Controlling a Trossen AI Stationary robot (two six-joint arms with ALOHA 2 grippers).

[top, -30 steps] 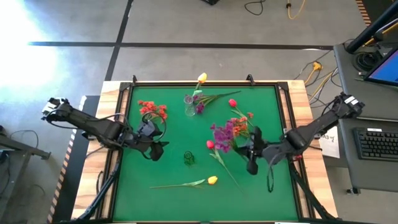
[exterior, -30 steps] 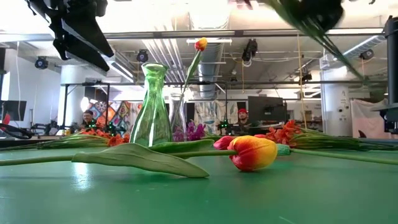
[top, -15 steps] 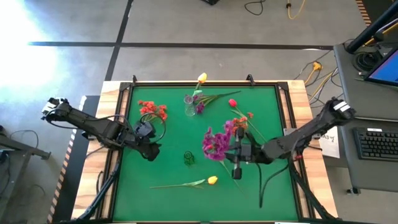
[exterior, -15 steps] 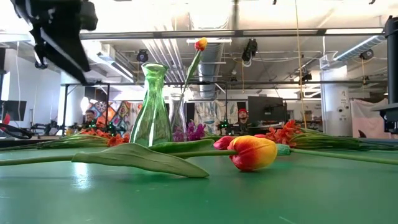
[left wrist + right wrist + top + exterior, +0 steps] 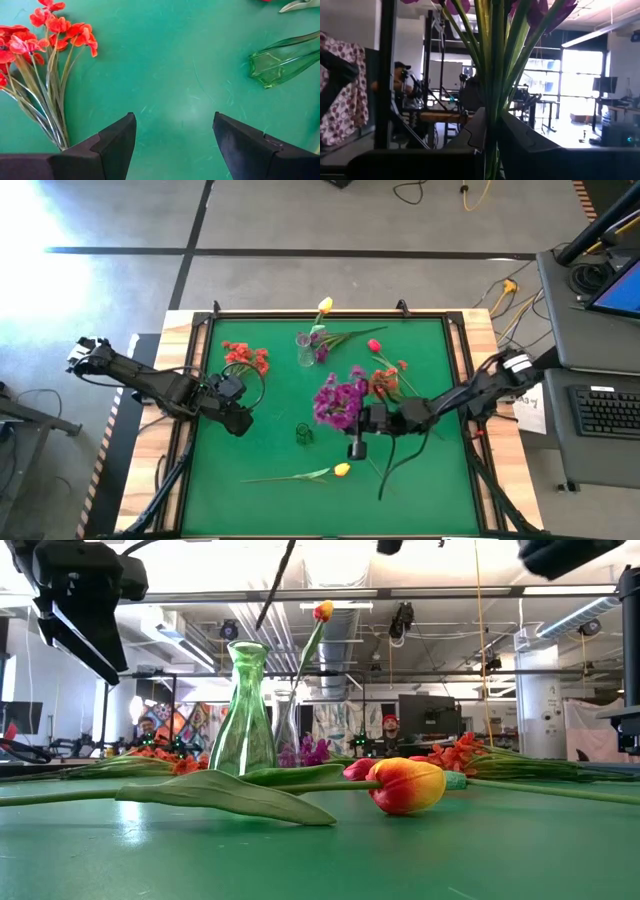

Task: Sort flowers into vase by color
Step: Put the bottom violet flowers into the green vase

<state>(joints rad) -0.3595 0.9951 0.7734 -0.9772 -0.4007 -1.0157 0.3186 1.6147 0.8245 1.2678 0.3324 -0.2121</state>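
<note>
My right gripper (image 5: pixel 356 418) is over the middle of the green mat, shut on a purple spray whose blossoms (image 5: pixel 338 400) point toward the table's left. Its stems hang down below the gripper. The clear vase (image 5: pixel 304 348) stands upright at the far middle, a yellow tulip (image 5: pixel 325 305) and a purple sprig (image 5: pixel 321 353) at it. My left gripper (image 5: pixel 240 420) hovers open at the left, near an orange-red spray (image 5: pixel 45 50) lying on the mat. Another yellow tulip (image 5: pixel 341 470) lies on its side near the front. My right gripper pinches the purple spray's bundle of green stems (image 5: pixel 492 117) between its two fingers (image 5: pixel 522 137), below the blossoms. It comes from the table's right, slanting upward, with the fingers across the stems. The spray is lifted clear of the mat.
A green glass vase (image 5: pixel 303 434) stands between the two grippers. A pink tulip (image 5: pixel 373 345) and a second orange-red spray (image 5: pixel 386 382) lie on the mat right of the clear vase. A raised frame edges the mat (image 5: pixel 420 480).
My right gripper has gone toward the table's left with the purple spray and tipped upward. The blossoms have swung left and the stems now hang down below the gripper. My left gripper has turned a little above the mat, staying open.
</note>
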